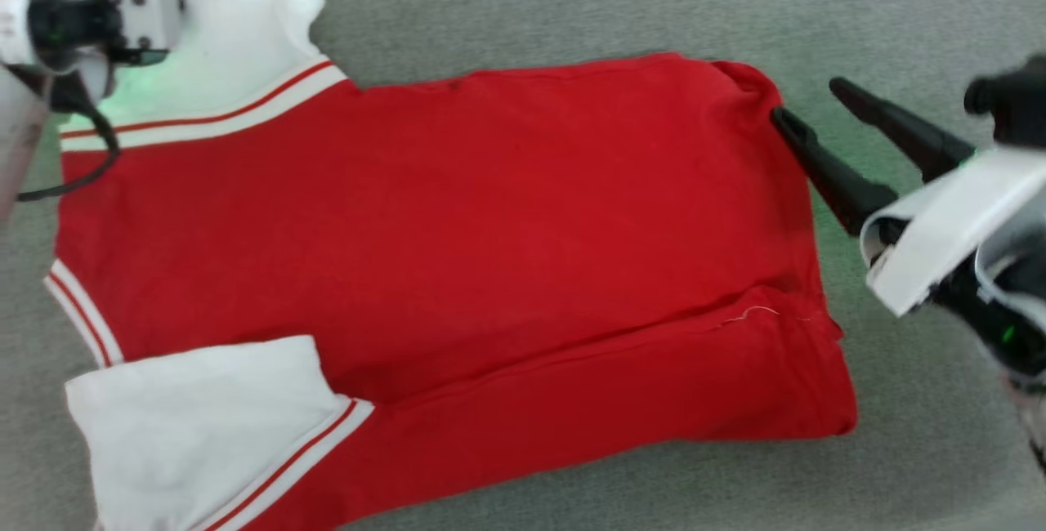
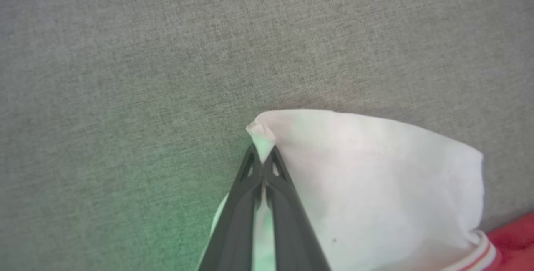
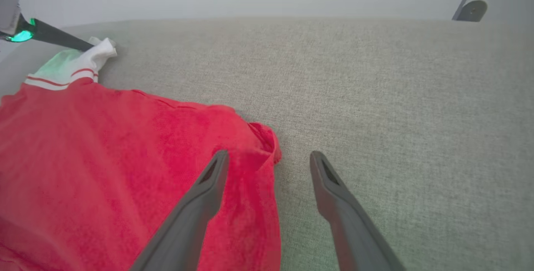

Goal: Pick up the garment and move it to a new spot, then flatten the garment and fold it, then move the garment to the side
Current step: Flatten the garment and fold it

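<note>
grey cloth surface (image 1: pixel 507 0): bare on every side, with room to fold either way.
garment (image 1: pixel 458 220): spread flat on the grey cloth surface, plain red side up, sleeves toward the left of the head view and hem toward the right.
near long edge (image 1: pixel 588 384): turned in over the body as a strip; judged to be one side fold done, with the far side in hand now.
near sleeve (image 1: pixel 196 408): white, lying partly over the red body.
far sleeve (image 1: pixel 237 41): white, reaching out past the body at the upper left of the head view.
right gripper (image 3: pixel 269 154): spread wide and holding nothing, straddling the far hem corner (image 3: pixel 267 137) with one finger over red cloth and the other over bare grey.
left gripper (image 2: pixel 263 154): pressed together, pinching the outer corner of the far sleeve, with a small white tuft past the tips.
far hem corner: slightly curled, so easy to catch by one layer only.
next move, as judged: lower the right gripper to the surface, close through both layers, then raise both ends level, keep the far edge taut and carry it toward the near side.
risk: thin pinch on the sleeve, likely to slip under a hard pull; lift gently.
</note>
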